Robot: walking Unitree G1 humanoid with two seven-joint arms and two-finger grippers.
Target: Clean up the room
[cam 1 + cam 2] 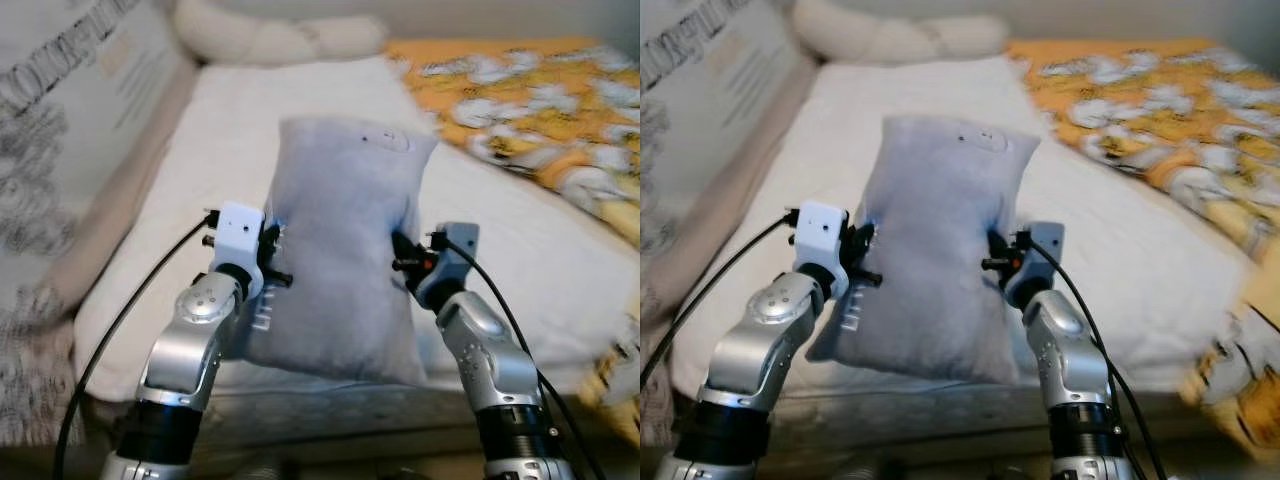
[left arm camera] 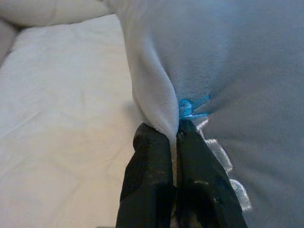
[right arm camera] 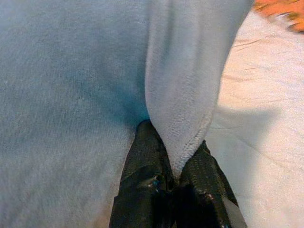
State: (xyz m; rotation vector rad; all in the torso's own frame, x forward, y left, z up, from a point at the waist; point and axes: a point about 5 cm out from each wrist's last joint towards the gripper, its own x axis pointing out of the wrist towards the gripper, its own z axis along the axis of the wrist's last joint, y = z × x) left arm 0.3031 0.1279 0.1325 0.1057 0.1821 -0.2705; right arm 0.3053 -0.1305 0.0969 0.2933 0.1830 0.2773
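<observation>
A pale grey-blue plush pillow (image 1: 340, 240) is held up over the white mattress (image 1: 230, 110), both arms gripping its side edges. My left gripper (image 1: 275, 262) is shut on the pillow's left seam; the left wrist view shows its fingers (image 2: 147, 156) pinching a fold of fabric (image 2: 156, 95) beside blue and white embroidery (image 2: 192, 108). My right gripper (image 1: 400, 262) is shut on the pillow's right edge; in the right wrist view its fingers (image 3: 142, 156) clamp a fold of the pillow (image 3: 185, 85).
A bed with a white sheet lies ahead. An orange patterned blanket (image 1: 540, 100) covers its right side. A long cream bolster (image 1: 280, 35) rests at the far end. A grey printed cushion (image 1: 70, 120) stands along the left edge.
</observation>
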